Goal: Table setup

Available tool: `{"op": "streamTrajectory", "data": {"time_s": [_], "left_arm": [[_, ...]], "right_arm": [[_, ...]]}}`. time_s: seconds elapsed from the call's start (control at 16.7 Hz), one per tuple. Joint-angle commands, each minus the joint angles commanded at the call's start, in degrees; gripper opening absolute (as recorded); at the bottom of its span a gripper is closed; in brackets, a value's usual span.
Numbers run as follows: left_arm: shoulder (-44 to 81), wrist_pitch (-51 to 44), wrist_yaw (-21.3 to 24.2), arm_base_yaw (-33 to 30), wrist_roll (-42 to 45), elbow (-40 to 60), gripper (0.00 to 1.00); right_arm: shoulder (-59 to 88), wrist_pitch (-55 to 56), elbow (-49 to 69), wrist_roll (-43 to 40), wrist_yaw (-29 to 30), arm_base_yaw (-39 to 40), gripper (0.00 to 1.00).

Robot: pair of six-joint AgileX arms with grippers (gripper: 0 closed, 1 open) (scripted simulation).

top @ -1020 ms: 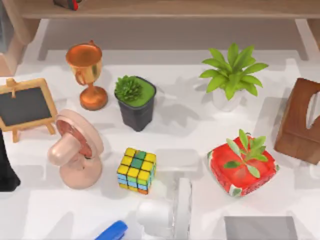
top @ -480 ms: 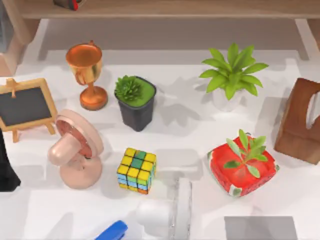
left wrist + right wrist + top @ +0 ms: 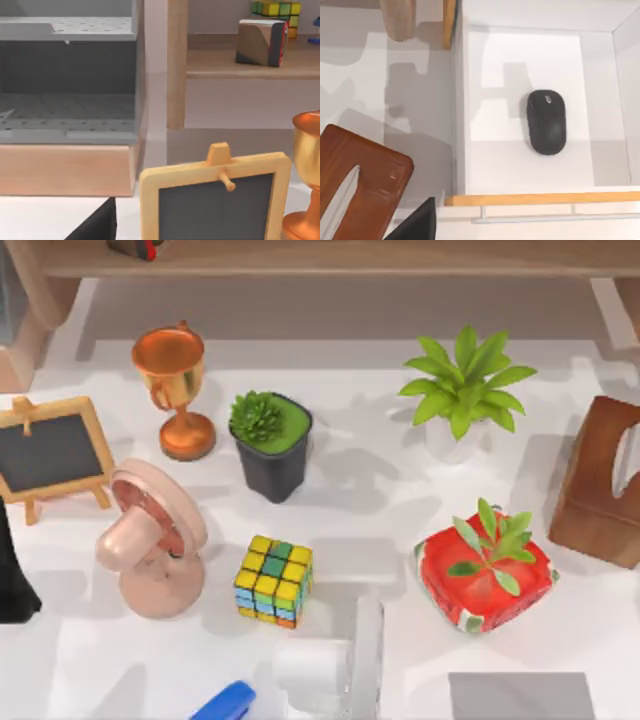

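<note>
Overhead, tabletop point(image 3: 400, 510): white, crowded with objects, its near edge cut off by the frame.
Left side: a small chalkboard easel point(image 3: 50, 452) stands upright, with a copper trophy point(image 3: 175, 388) behind it and a pink fan point(image 3: 150, 540) in front; a black shape point(image 3: 14, 585) at the left edge is cut off and cannot be identified.
Middle: a succulent in a black pot point(image 3: 272, 445) stands behind a colour cube point(image 3: 273, 580).
Right side: a leafy plant in a white pot point(image 3: 462, 390), a red watermelon-pattern pot with a sprig point(image 3: 485, 575), and a brown tissue box point(image 3: 603, 482) partly cut off at the right edge.
Near edge: a white fan point(image 3: 335, 670), a blue object point(image 3: 225, 703) and a grey slab point(image 3: 520, 695) are all clipped; the blue one is too little seen to name.
Left wrist view: the easel fills the foreground, the trophy is clipped at the side, and a wooden shelf point(image 3: 250, 62) behind carries a block point(image 3: 261, 42) and a second colour cube point(image 3: 277, 12), half cropped.
Right wrist view: a black mouse point(image 3: 546, 121) lies in an open white drawer point(image 3: 485, 165) beside the tissue box.
Left tool: a dark corner shows in its wrist view; I cannot tell how its fingers stand.
Right tool: likewise, a dark corner, fingers' stance unclear.
</note>
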Motion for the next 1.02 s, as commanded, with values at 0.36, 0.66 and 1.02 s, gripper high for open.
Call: {"op": "streamTrajectory", "data": {"time_s": [0.36,0.66,1.02], "left_arm": [[0.0,0.0,0.0,0.0,0.0,0.0,1.00],[0.0,0.0,0.0,0.0,0.0,0.0,1.00],[0.0,0.0,0.0,0.0,0.0,0.0,1.00]], "right_arm": [[37.1,-12.4,26.8,-6.8,-0.1,-5.9,1.00],[54.8,-15.9,39.6,-10.1,-1.3,-7.9,1.00],[58.6,-16.0,42.7,-10.8,-1.9,-7.8,1.00]]}}
